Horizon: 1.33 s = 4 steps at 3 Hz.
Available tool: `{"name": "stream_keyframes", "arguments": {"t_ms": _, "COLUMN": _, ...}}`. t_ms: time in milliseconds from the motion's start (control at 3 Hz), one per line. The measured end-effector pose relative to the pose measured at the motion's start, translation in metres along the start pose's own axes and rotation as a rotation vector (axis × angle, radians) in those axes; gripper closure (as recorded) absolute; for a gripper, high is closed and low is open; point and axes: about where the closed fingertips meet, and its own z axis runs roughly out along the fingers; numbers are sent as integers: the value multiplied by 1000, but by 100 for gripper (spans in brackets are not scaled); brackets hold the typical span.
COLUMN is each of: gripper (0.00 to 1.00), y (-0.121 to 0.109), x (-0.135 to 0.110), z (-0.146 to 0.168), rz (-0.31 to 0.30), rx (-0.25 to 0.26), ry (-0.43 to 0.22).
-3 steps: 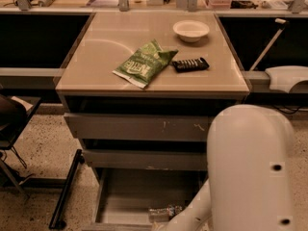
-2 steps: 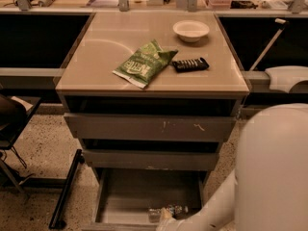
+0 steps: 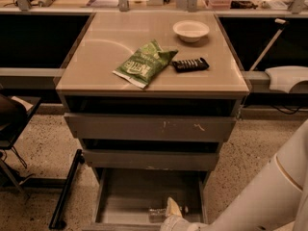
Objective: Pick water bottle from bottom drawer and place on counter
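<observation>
The bottom drawer (image 3: 130, 196) is pulled open at the foot of the grey cabinet, showing its flat grey floor. The water bottle (image 3: 156, 214) lies on its side near the drawer's front edge, partly hidden. My gripper (image 3: 172, 210) reaches down into the drawer from the lower right, above the bottle's right end. My white arm (image 3: 269, 196) fills the lower right corner. The tan counter (image 3: 106, 57) tops the cabinet.
On the counter lie a green snack bag (image 3: 144, 64), a black remote-like bar (image 3: 190, 64) and a white bowl (image 3: 191, 30). Two grey drawer fronts (image 3: 149, 127) sit above the open drawer. A black chair (image 3: 9, 124) and a floor bar (image 3: 65, 189) stand to the left.
My arm has swung to the right and lower, uncovering the cabinet's right side. The gripper has risen but is still over the bottle in the bottom drawer.
</observation>
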Motion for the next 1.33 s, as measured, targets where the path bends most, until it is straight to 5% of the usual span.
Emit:
{"name": "stream_keyframes", "arguments": {"t_ms": 333, "gripper": 0, "y": -35, "x": 2, "z": 0, "rz": 17, "rx": 91, "ry": -50}}
{"name": "stream_keyframes", "arguments": {"t_ms": 667, "gripper": 0, "y": -103, "x": 18, "z": -10, "rz": 157, "rx": 229, "ry": -110}}
{"name": "stream_keyframes", "arguments": {"t_ms": 1000, "gripper": 0, "y": -150, "x": 15, "z": -29, "rz": 165, "rx": 281, "ry": -149}}
{"name": "stream_keyframes", "arguments": {"t_ms": 1333, "gripper": 0, "y": -149, "x": 10, "z": -28, "rz": 132, "rx": 265, "ry": -158}}
